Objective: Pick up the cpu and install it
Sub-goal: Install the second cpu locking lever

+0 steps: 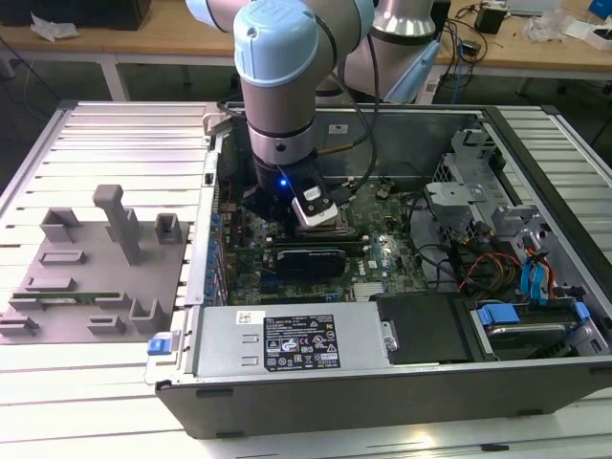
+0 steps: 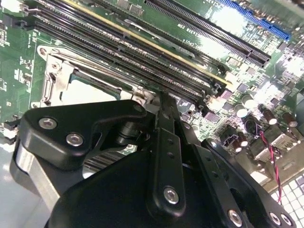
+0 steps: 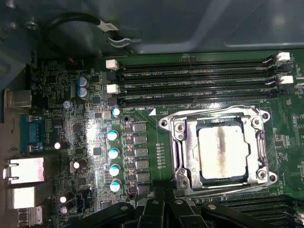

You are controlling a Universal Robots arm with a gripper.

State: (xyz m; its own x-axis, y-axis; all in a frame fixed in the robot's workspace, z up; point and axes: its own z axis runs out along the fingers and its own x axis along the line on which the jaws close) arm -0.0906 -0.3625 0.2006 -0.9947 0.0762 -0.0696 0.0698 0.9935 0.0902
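Cpu point(image 3: 222, 153) sits in its socket beside the hand point(image 3: 164, 209), gripper shut, whether on anything unclear.

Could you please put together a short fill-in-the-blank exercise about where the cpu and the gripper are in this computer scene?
1. The cpu lies inside the square metal ____ frame on the motherboard.
2. The cpu's top face is silver-white and ____ in shape.
3. In the exterior view, the arm reaches down into the open computer ____.
4. In the first wrist view, the long memory slots above the socket number ____.

Missing words: socket; square; case; four
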